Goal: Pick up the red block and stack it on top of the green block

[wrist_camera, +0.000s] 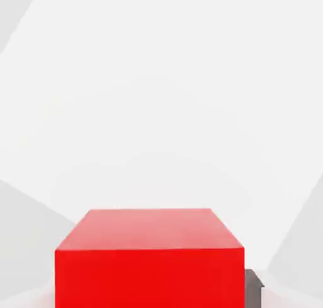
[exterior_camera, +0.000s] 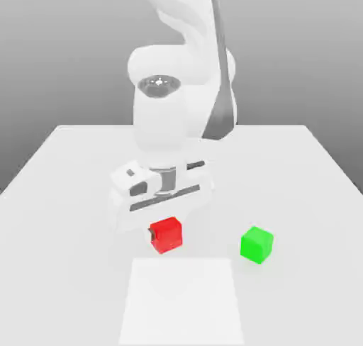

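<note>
Exterior view shows the arm bent low over the table (exterior_camera: 64,167), its gripper (exterior_camera: 164,232) down at the red block (exterior_camera: 167,235). A dark finger (exterior_camera: 151,232) is visible against the block's face on the exterior view's left; the opposite finger is hidden behind the block. Hand view shows the red block close beneath the camera, with a dark finger tip (wrist_camera: 253,286) just beside one side face. Whether the gripper has clenched on the block or merely straddles it cannot be told.

Judgement: the grasp step is in hand; the block appears to rest on the table, not yet lifted. The next move calls for a confirmed grip, a straight lift, then travel toward the green block (exterior_camera: 257,244).

The green block sits apart from the red one, toward the exterior view's right, with bare table between them. A lighter square patch (exterior_camera: 181,302) lies on the table nearer the camera. Both blocks stand well inside the table edges, so the transfer path looks unobstructed.
</note>
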